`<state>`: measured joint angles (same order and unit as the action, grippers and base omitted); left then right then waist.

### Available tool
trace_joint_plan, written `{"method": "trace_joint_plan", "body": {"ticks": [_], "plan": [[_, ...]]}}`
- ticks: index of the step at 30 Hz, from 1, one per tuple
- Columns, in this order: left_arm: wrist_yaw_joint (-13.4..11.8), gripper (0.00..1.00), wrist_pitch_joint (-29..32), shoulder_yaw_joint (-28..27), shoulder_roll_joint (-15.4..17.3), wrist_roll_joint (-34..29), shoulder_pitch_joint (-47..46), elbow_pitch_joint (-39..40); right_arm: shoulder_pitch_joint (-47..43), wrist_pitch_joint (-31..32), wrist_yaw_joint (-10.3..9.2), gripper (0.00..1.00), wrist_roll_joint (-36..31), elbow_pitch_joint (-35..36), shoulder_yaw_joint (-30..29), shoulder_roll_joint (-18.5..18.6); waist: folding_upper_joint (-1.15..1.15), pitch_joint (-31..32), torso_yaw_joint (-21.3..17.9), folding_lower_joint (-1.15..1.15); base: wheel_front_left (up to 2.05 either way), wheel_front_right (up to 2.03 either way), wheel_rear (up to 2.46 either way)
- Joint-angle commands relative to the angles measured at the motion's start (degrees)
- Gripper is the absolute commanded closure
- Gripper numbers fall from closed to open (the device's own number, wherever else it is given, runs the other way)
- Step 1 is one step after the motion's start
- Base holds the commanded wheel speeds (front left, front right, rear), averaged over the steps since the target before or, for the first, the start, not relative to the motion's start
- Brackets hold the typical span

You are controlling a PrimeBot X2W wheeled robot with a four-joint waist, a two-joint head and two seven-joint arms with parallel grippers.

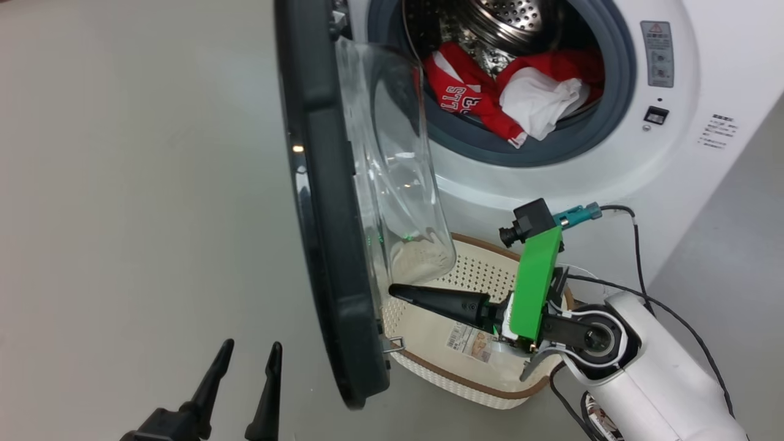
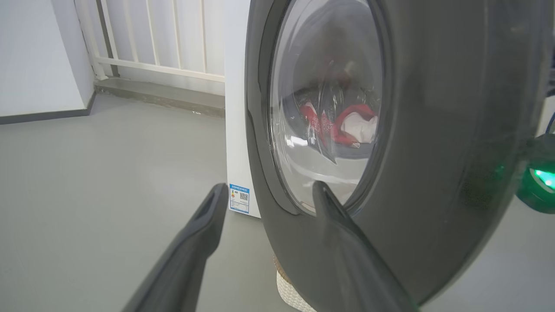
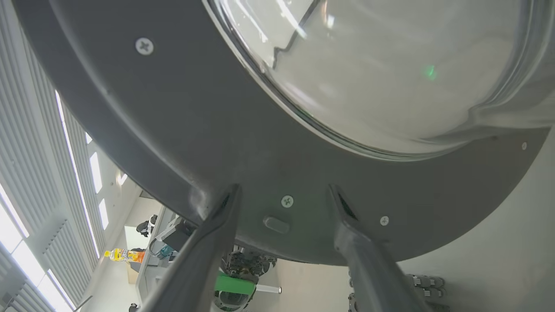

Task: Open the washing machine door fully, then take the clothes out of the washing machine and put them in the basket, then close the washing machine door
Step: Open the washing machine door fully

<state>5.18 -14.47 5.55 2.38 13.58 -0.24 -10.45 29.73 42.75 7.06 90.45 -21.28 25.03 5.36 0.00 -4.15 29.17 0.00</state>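
The washing machine (image 1: 692,122) stands with its door (image 1: 318,202) swung out, edge-on to the head view, its glass bowl (image 1: 398,171) facing the drum. Red and white clothes (image 1: 490,92) lie in the drum mouth. The cream basket (image 1: 429,367) sits on the floor beneath the door. My right gripper (image 1: 395,291) reaches over the basket to the door's inner side. In the right wrist view it (image 3: 284,190) is open, fingertips at the door's dark inner rim (image 3: 173,130), nothing between them. My left gripper (image 1: 250,352) is open outside the door; in the left wrist view it (image 2: 269,193) faces the door's outer face (image 2: 433,130).
Bare grey floor (image 1: 122,214) spreads left of the door. Black cables (image 1: 637,245) trail from my right arm beside the machine's front. A white railing (image 2: 151,39) and a wall stand beyond the machine's side (image 2: 236,108).
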Motion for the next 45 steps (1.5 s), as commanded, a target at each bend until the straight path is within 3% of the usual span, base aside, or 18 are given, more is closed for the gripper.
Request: {"method": "trace_joint_plan", "body": {"ticks": [1, 10, 23, 29, 33, 41, 45], "plan": [[0.48, 0.00, -0.52, -2.09, 0.50, -0.85, -2.01, 0.99, -0.30, -0.88, 0.43, 0.00, -1.16, 1.56, 0.23, -0.33, 0.00, 0.03, -0.87, 0.00, 0.00, 0.00, 0.00], [0.89, 0.00, -0.52, -3.60, 0.50, -0.87, -2.48, 0.65, -4.42, -6.10, 0.43, 0.00, -4.50, 0.99, 0.15, 2.71, 0.00, -0.25, -3.75, 0.00, 0.00, 0.00, 0.00], [1.31, 0.00, -0.52, -5.63, 0.50, -1.36, -2.16, 0.29, -11.76, -19.73, 0.43, 0.00, -10.66, -0.60, 1.02, 8.92, 0.00, 0.42, -6.24, 0.00, 0.00, 0.00, 0.00], [1.28, 0.00, -0.52, -6.35, 0.50, -1.30, -1.50, 0.26, -13.88, -28.44, 0.43, 0.00, -15.64, -1.87, 3.52, 12.21, 0.00, 0.74, -7.47, 0.00, 0.00, 0.00, 0.00], [1.26, 0.00, -0.52, -6.56, 0.50, -1.27, -1.31, 0.19, -14.11, -37.38, 0.43, 0.00, -20.66, -2.84, 6.75, 14.68, 0.00, 0.86, -8.26, 0.00, 0.00, 0.00, 0.00], [1.26, 0.00, -0.52, -6.86, 0.50, -1.25, -1.12, 0.00, -12.36, -53.02, 0.43, 0.00, -28.54, -6.07, 12.70, 16.49, 0.00, 1.01, -9.08, 0.00, 0.00, 0.00, 0.00], [1.29, 0.00, -0.52, -6.77, 0.50, -1.26, -1.04, -0.15, -11.63, -56.58, 0.43, 0.00, -30.57, -6.83, 14.02, 16.51, 0.00, 1.12, -9.05, 0.00, 0.00, 0.00, 0.00]]}}
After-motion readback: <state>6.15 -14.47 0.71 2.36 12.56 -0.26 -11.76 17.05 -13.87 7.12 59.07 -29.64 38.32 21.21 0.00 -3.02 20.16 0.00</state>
